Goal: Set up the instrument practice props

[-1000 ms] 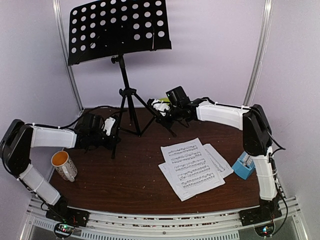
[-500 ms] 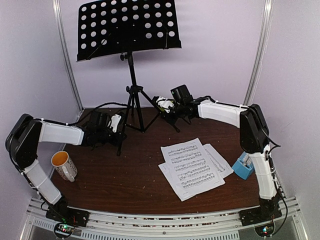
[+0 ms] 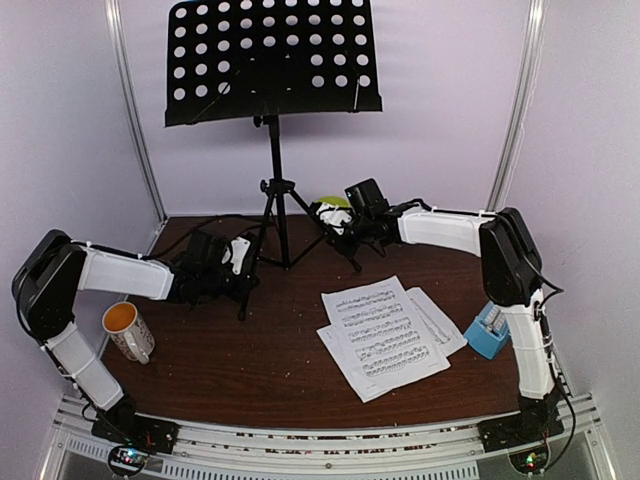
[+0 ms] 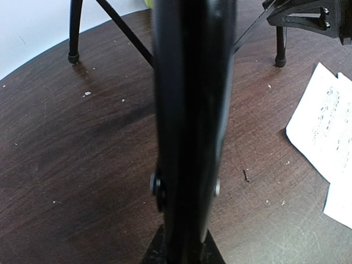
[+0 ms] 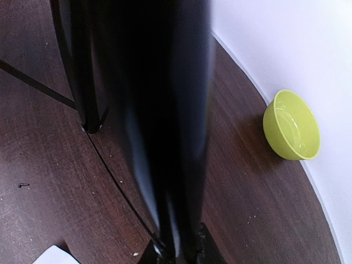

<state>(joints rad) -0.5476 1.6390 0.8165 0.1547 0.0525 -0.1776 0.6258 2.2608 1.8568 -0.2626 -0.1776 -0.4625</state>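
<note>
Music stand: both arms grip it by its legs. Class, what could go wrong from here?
1. The stand may tip: its wide desk sits high, while the left gripper and right gripper clamp only low on the legs.
2. A leg could knock the bowl, which lies close behind.
3. A leg dragged forward could catch the sheets.
</note>
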